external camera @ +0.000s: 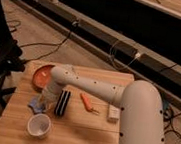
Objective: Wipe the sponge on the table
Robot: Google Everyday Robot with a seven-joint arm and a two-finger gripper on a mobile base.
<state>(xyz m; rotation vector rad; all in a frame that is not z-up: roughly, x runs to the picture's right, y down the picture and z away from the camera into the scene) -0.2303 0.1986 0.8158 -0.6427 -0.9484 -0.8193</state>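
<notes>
The light-blue sponge lies on the wooden table, left of centre and just above the white cup. My gripper points down at the end of the white arm and rests on the sponge's right part, covering some of it. The arm reaches in from the lower right across the table.
A red bowl sits at the back left. A black ribbed object lies right beside the gripper, then an orange tool and a small white block. Cables run over the floor behind the table.
</notes>
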